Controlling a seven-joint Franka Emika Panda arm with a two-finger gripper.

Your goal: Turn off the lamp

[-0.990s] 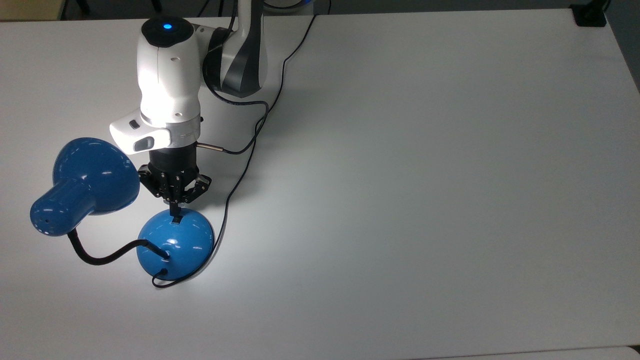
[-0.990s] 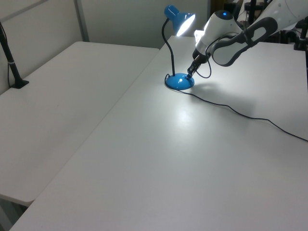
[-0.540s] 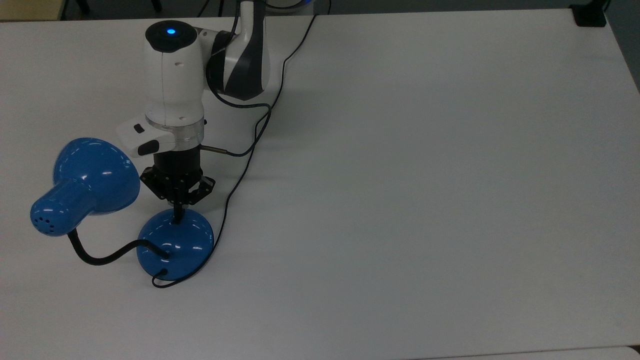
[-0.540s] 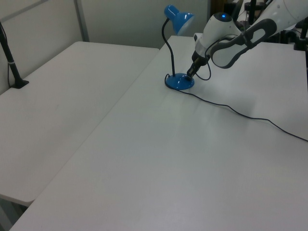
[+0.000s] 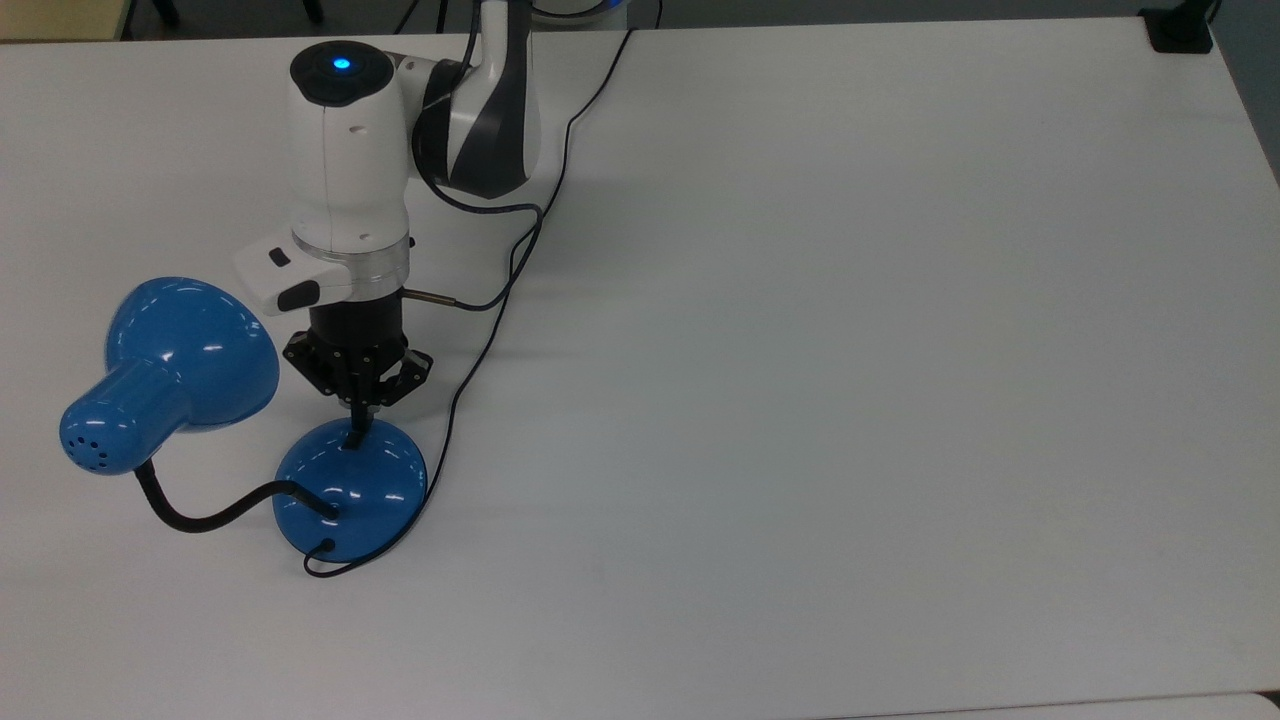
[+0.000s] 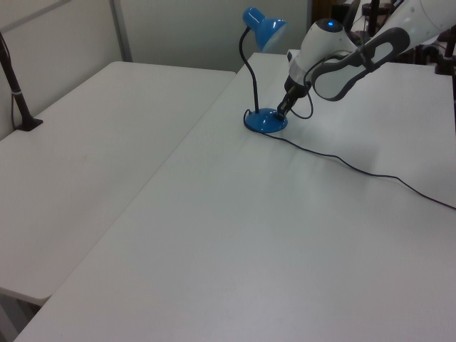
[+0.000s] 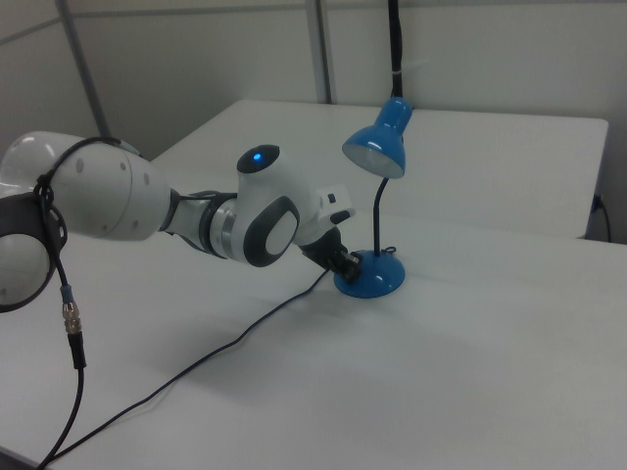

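- I see the lamp (image 5: 350, 487) standing on the white table (image 5: 850, 350) near the top view's left edge; its glossy blue domed base sits flat, and its bell-shaped shade (image 5: 185, 360) hangs out toward the top view's left on a black bendy neck (image 5: 200, 510).
- My gripper (image 5: 358, 425) points down onto the upper side of the base, fingers pinched together with nothing held; the tip touches the dome where the small black switch sits, and the tip covers the switch itself.
- In the right view the shade (image 7: 377, 147) looks dim inside, with no bright pool on the table.
- A thin black cord (image 5: 480, 330) runs from the base across the matte tabletop toward the far edge, beside the arm (image 5: 350, 160).
- In the left view the gripper (image 6: 283, 110) is too small for me to judge the fingers.
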